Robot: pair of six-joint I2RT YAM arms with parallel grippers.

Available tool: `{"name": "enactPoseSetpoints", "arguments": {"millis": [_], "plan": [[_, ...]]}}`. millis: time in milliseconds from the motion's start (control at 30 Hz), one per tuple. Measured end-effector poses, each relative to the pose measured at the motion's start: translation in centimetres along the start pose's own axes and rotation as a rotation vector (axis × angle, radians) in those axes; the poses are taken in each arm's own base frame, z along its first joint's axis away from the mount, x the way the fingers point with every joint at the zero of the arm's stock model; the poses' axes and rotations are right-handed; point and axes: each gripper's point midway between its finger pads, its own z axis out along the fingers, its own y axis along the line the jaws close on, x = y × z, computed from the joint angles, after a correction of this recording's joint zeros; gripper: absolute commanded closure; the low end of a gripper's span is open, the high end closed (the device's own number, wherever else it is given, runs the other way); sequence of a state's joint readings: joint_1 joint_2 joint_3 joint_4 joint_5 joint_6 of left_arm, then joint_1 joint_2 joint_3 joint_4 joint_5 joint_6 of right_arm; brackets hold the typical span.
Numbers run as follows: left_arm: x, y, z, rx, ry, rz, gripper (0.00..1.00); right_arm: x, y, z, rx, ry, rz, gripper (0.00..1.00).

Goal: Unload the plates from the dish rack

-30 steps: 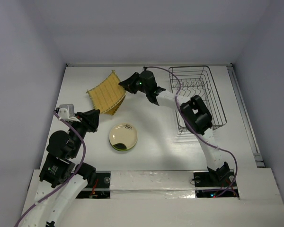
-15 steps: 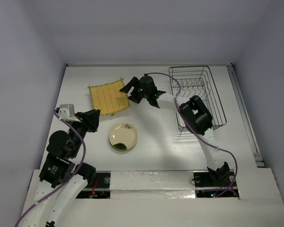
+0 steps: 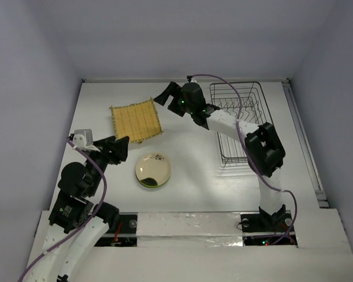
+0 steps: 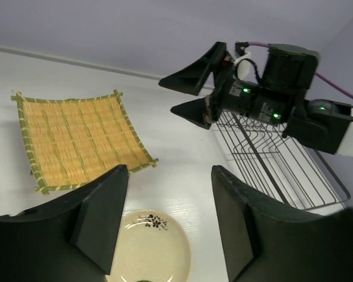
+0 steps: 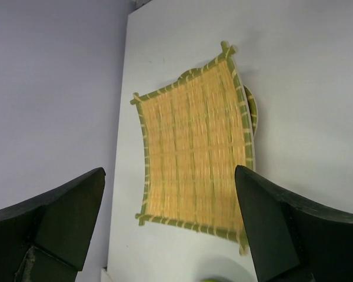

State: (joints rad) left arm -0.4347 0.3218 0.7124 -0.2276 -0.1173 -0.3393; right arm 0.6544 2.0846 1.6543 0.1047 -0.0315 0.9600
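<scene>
Square plate (image 5: 194,153) mostly covers oval plate (image 5: 253,114); left end effector (image 4: 169,179), right end effector (image 5: 169,176) agape.

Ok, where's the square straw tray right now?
The square straw tray lies on the table's left half in the top view, left of the dish rack, beyond the cream plate, the open right claw by its far right corner.

White links (image 3: 223,122), black joints (image 3: 263,148), purple cables (image 3: 206,76), black right claw (image 4: 166,95)
</scene>
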Motion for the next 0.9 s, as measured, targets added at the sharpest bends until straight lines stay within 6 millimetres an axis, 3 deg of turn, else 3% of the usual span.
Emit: {"name": "enactPoseSetpoints", "arguments": {"millis": [100, 200, 233, 267, 300, 333, 500, 533, 600, 633, 700, 733, 800, 833, 900], "plan": [[0.0, 0.0, 0.0, 0.002, 0.001, -0.002, 0.32, -0.1, -0.4, -2.4, 0.008, -0.013, -0.048, 0.08], [0.1, -0.1, 0.1, 0.005, 0.002, -0.001, 0.27, -1.2, 0.9, -5.7, -0.03, -0.054, -0.091, 0.15], [0.1, -0.1, 0.1, 0.007, 0.002, -0.002, 0.26, -1.5, 1.2, -7.3, -0.047, -0.076, -0.11, 0.37], [0.2, -0.1, 0.1, 0.009, 0.003, -0.002, 0.24, -1.8, 1.4, -9.0, -0.054, -0.09, -0.13, 0.47], [0.3, -0.1, 0.1, 0.011, 0.005, -0.003, 0.23, -2.4, 2.0, -10.9, -0.074, -0.117, -0.149, 0.66], [0.3, -0.2, 0.1, 0.012, 0.005, -0.003, 0.23, -3.0, 2.8, -12.7, -0.098, -0.146, -0.171, 1.0], [0.2, -0.3, 0.1, 0.02, 0.001, -0.005, 0.14, -8.2, 8.6, -24.8, -0.251, -0.384, -0.287, 1.0], [0.2, -0.3, 0.1, 0.022, -0.002, -0.007, 0.14, -9.2, 9.3, -27.6, -0.274, -0.442, -0.309, 0.98], [0.1, -0.4, 0.1, 0.024, -0.006, -0.008, 0.12, -10.4, 9.7, -32.7, -0.299, -0.543, -0.338, 0.77], [0.1, -0.4, 0.2, 0.023, -0.006, -0.009, 0.12, -10.8, 9.5, -35.1, -0.302, -0.593, -0.347, 0.57], [0.1, -0.4, 0.2, 0.024, -0.008, -0.01, 0.11, -11.3, 8.4, -38.8, -0.288, -0.674, -0.362, 0.37], [0.0, -0.4, 0.3, 0.026, -0.011, -0.01, 0.09, -11.5, 7.7, -40.9, -0.282, -0.718, -0.363, 0.21], [-0.2, -0.5, 0.4, 0.029, -0.019, -0.011, 0.09, -11.7, 6.1, -44.5, -0.264, -0.797, -0.354, 0.12], [-0.2, -0.5, 0.4, 0.029, -0.022, -0.012, 0.08, -11.6, 5.2, -45.8, -0.251, -0.826, -0.348, 0.02], [-0.5, -0.4, 0.5, 0.021, -0.031, -0.013, 0.08, -11.6, 3.4, -47.9, -0.22, -0.876, -0.33, 0.01]]}}
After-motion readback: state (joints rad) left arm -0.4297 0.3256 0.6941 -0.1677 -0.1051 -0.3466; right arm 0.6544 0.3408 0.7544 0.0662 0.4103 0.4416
